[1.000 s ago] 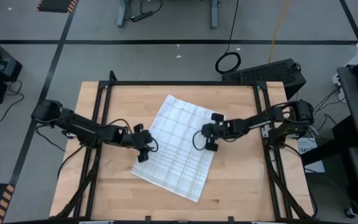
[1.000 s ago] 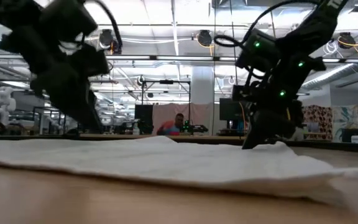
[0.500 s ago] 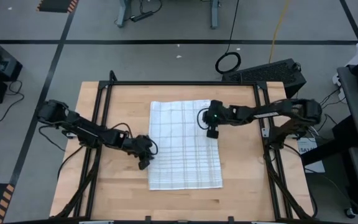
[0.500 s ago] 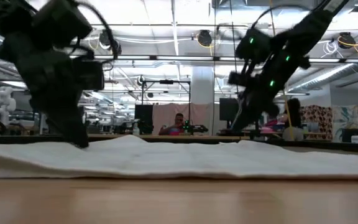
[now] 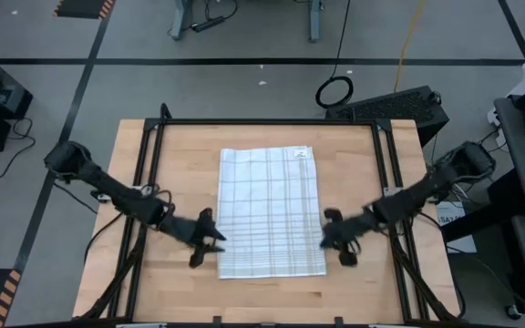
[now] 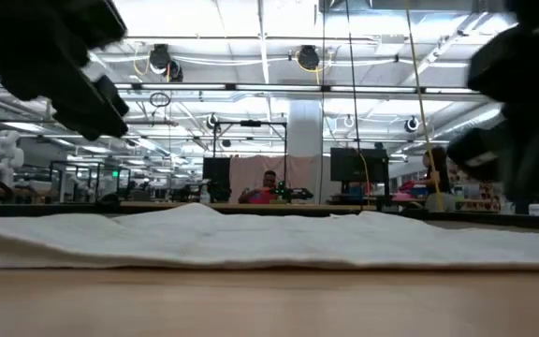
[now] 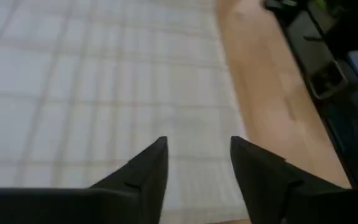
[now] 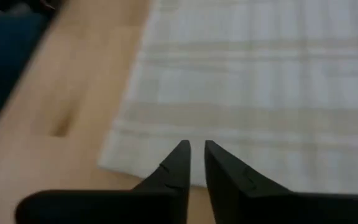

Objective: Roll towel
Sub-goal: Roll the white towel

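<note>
The towel [image 5: 272, 211], white with thin grey grid lines, lies spread flat and square to the table, with a small label tag [image 5: 299, 155] near its far right corner. My left gripper [image 5: 206, 248] hovers at the towel's left edge near the near left corner. Its fingers are open above the cloth [image 7: 104, 93]. My right gripper [image 5: 335, 242] hovers just off the right edge near the near right corner [image 8: 114, 158], its fingertips a narrow gap apart. In the low view both hands stand above the towel [image 6: 269, 241], touching nothing.
Bare wood [image 5: 171, 173] shows on both sides of the towel, and a strip runs along the near edge. Black frame rails [image 5: 153, 155] run along the table's left, right and far sides. A black box [image 5: 399, 105] and a cable loop lie beyond the far right corner.
The towel, skewed a second ago, has been turned about on the table and now lies square and flat. My right gripper went to the far right part of the towel, then swung toward the near edge and came off the cloth. My left gripper has moved toward the near edge and risen.
</note>
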You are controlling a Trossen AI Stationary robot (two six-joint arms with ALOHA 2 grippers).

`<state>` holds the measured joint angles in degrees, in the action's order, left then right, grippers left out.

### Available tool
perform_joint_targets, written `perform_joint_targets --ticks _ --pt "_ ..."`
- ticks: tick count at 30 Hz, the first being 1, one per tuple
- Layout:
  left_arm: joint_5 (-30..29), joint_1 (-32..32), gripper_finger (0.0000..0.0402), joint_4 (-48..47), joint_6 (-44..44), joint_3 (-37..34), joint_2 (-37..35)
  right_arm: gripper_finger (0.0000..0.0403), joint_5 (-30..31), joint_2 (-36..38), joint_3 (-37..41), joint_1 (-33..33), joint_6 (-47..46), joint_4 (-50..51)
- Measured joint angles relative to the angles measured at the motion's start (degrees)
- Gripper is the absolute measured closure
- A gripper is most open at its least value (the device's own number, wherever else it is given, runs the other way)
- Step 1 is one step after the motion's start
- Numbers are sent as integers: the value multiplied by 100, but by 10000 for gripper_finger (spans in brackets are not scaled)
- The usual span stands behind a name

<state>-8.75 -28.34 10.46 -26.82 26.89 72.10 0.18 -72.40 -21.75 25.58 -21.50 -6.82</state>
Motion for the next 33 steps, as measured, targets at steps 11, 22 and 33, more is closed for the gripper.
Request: perform_joint_targets --ticks 11,22,33 --pt "-1249 -1420 140 861 972 407 1384 222 2320 -796 168 2241 -791 -1418" --pt "-1556 -1486 106 486 1068 1269 2519 169 2536 -2246 -174 2391 -722 -2280" --pt "-1161 -1551 117 198 459 1272 2949 237 2714 -2835 -537 2347 -1238 -2368"
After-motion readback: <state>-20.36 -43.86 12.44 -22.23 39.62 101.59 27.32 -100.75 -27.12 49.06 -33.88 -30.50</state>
